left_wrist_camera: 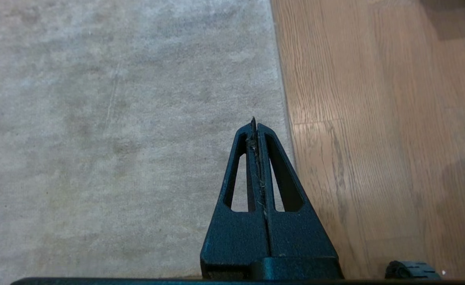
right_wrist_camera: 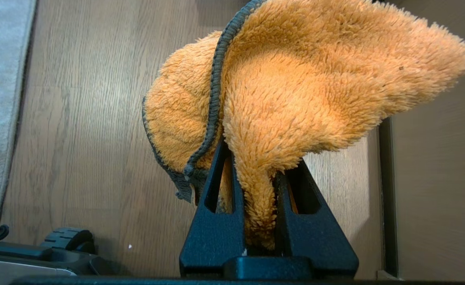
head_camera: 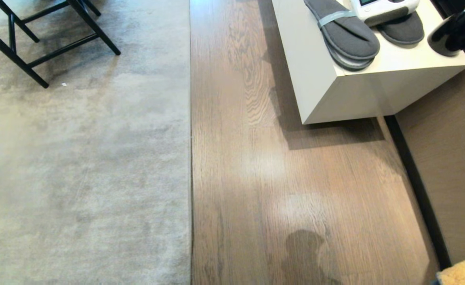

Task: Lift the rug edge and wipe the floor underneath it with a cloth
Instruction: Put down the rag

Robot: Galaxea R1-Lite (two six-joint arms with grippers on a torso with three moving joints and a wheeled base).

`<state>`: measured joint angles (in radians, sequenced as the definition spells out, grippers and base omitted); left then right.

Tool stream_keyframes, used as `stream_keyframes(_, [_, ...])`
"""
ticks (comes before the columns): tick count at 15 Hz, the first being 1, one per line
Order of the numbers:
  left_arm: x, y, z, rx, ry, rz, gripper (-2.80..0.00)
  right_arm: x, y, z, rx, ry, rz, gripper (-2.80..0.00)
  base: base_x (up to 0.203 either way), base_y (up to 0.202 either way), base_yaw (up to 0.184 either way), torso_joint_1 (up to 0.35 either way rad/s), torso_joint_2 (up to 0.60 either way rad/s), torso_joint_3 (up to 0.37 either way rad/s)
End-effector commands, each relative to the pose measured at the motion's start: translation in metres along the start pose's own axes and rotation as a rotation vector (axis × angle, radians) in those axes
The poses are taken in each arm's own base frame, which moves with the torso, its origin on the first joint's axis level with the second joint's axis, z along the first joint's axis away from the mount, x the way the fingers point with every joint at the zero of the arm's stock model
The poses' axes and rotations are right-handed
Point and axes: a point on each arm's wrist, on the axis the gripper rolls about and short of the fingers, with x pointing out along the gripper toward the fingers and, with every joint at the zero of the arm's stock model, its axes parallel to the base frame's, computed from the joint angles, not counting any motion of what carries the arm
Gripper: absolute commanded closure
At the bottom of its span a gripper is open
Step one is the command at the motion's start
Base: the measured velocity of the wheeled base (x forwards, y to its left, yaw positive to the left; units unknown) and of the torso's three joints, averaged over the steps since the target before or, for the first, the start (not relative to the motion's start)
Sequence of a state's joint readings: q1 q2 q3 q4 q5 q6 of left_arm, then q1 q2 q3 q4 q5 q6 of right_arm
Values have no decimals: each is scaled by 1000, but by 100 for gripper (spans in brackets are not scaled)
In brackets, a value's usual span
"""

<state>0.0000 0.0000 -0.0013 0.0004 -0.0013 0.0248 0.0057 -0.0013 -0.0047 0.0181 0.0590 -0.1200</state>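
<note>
Right gripper (right_wrist_camera: 256, 158), right wrist view, lower centre of frame: fingers are pinching a fold of the cloth (right_wrist_camera: 296, 91), orange fluffy pile with a dark edging, which is bulging across the upper centre and upper right. Floor (right_wrist_camera: 82, 130) is showing at left beneath it; a strip of rug is sitting at the far left edge.

Left wrist view: left gripper (left_wrist_camera: 256, 126), lower centre, fingers pressed fully together, holding nothing, is hanging over the rug beside the rug edge (left_wrist_camera: 284, 103).

Head view: rug edge (head_camera: 190, 158) is running straight top to bottom, lying flat. Cloth corner is peeking in at lower right. White cabinet (head_camera: 347, 99), upper right, is carrying grey slippers (head_camera: 345, 33).
</note>
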Motion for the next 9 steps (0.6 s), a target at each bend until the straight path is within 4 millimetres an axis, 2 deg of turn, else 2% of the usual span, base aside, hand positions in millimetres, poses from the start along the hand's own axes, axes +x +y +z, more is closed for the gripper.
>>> stream_keyframes(1, [0, 0, 0, 0, -1, 0, 0, 0, 0, 0, -1, 2, 1, 0, 0, 0, 0, 4, 0, -188])
stream_keyframes(9, [0, 0, 0, -2, 1, 1, 0, 0, 0, 0, -1, 2, 1, 0, 0, 0, 0, 2, 1, -197])
